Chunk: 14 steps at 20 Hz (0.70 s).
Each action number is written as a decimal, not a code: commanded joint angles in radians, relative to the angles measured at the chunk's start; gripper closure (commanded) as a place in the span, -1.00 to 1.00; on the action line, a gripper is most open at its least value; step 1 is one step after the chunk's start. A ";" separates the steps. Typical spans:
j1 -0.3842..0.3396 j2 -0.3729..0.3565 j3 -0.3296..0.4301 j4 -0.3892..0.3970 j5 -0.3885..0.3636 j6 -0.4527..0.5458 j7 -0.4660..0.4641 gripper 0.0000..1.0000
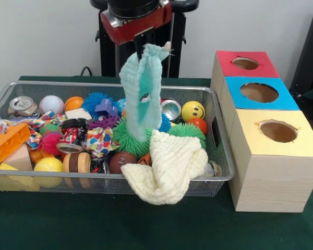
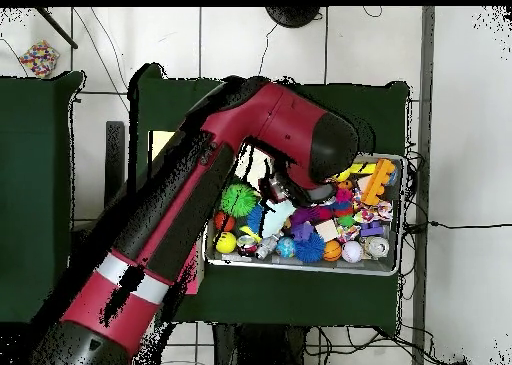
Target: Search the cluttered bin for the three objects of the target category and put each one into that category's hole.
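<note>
Hand: the hand point(image 1: 144, 50), at top centre of the front view, is pinching the top edge of a teal cloth point(image 1: 142, 94).
Teal cloth: hangs straight down from the hand, its lower end just above the clutter at the middle of the bin.
Bin: a wire-mesh bin point(image 1: 219, 143) on the green tabletop point(image 1: 94, 224), filling the left and centre of the front view.
Cream cloth: a cream cloth point(image 1: 169, 166) lies over the bin's lower rim, right of centre, partly spilling outside.
Other contents: a yellow smiley ball point(image 1: 193, 110), a baseball point(image 1: 51, 104), a crushed can point(image 1: 22, 105), an orange block point(image 1: 8, 145) and a green spiky ball point(image 1: 130, 138).
Boxes: at right, three wooden boxes in a row, with a red hole top point(image 1: 245, 63), a blue hole top point(image 1: 259, 92) and a yellow hole top point(image 1: 278, 132).
Overhead view: the red arm point(image 2: 190, 211) covers the bin's upper part.
</note>
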 commanded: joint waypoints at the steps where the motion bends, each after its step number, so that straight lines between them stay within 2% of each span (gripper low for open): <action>1: 0.000 -0.060 0.121 0.042 0.127 0.016 0.242 1.00; 8: 0.009 -0.059 0.106 0.051 0.152 0.042 0.243 1.00; 14: 0.019 -0.058 0.115 0.075 0.162 0.051 0.204 1.00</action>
